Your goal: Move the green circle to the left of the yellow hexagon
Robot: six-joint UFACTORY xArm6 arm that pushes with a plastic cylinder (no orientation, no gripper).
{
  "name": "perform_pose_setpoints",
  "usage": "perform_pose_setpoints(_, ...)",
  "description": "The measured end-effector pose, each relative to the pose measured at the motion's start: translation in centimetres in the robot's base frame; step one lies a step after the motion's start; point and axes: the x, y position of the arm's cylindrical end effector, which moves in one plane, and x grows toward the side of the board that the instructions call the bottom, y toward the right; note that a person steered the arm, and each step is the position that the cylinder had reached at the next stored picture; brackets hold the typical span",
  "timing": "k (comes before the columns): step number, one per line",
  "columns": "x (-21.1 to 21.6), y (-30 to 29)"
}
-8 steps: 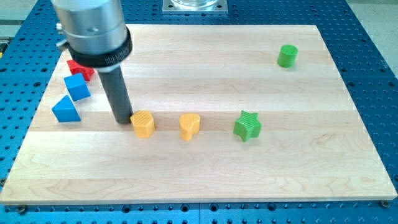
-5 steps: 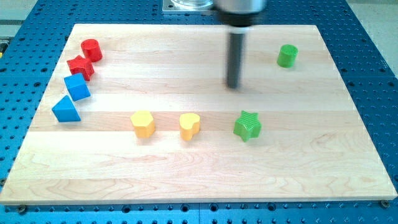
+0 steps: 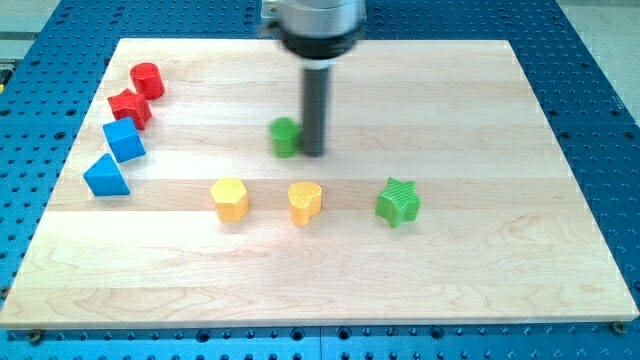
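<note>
My tip (image 3: pixel 314 152) stood on the board (image 3: pixel 480 260), pressed against the right side of the green circle (image 3: pixel 285 137); being a bare rod, it held nothing and only touched that block; the circle sat just left of my tip, toward the view's top from the yellow hexagon (image 3: pixel 230 199), not beside it; the hexagon lay below-left of my tip, the yellow heart (image 3: pixel 305 202) just below it, the green star (image 3: pixel 398 202) below-right; two red blocks (image 3: pixel 138 92) and two blue blocks (image 3: pixel 115 155) sat far left.
</note>
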Motion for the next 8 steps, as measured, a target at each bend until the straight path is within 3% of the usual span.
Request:
perform_pose_setpoints(2, -3.0, -6.0)
perform_pose_setpoints(3, -2.1, -9.4)
perform_pose_setpoints(4, 3.2, -10.4)
perform_pose_setpoints(8, 4.2, -12.1)
